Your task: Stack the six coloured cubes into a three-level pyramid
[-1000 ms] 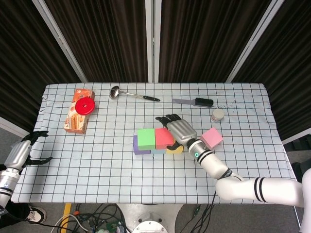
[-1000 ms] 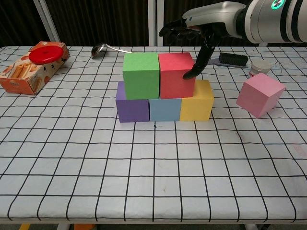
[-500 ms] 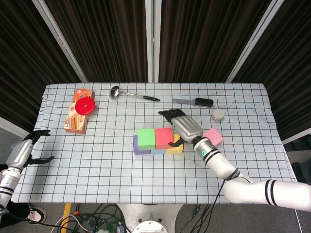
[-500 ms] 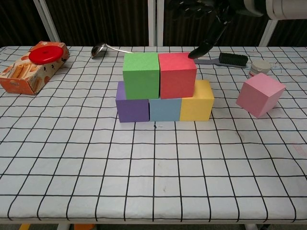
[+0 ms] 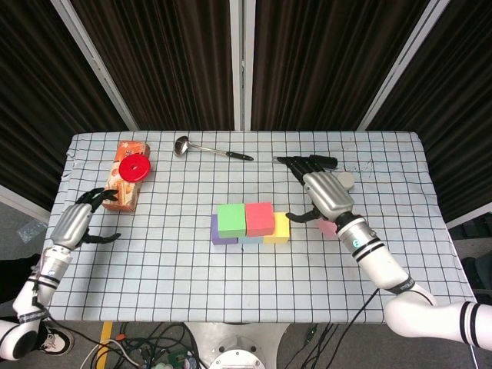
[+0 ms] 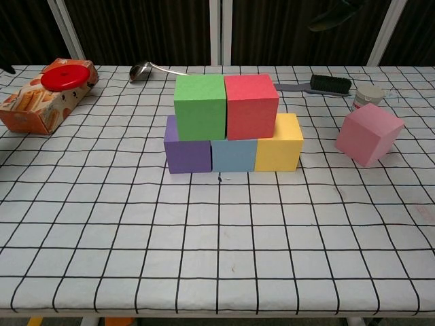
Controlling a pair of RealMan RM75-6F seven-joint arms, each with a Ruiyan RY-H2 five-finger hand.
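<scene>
The right hand (image 5: 324,194) hangs above the checkered tablecloth (image 6: 217,231), fingers spread and empty, palm down, over the pink foam cube (image 6: 368,134), which it mostly hides in the head view. That cube rests tilted on the cloth, well apart from the stack. The stack holds a purple cube (image 6: 186,149), a light blue cube (image 6: 233,155) and a yellow cube (image 6: 279,144) in a row, with a green cube (image 6: 200,105) and a red cube (image 6: 251,105) side by side on top. The left hand (image 5: 77,223) hovers near the table's left edge, fingers spread and empty, beside the orange snack box (image 5: 124,177).
</scene>
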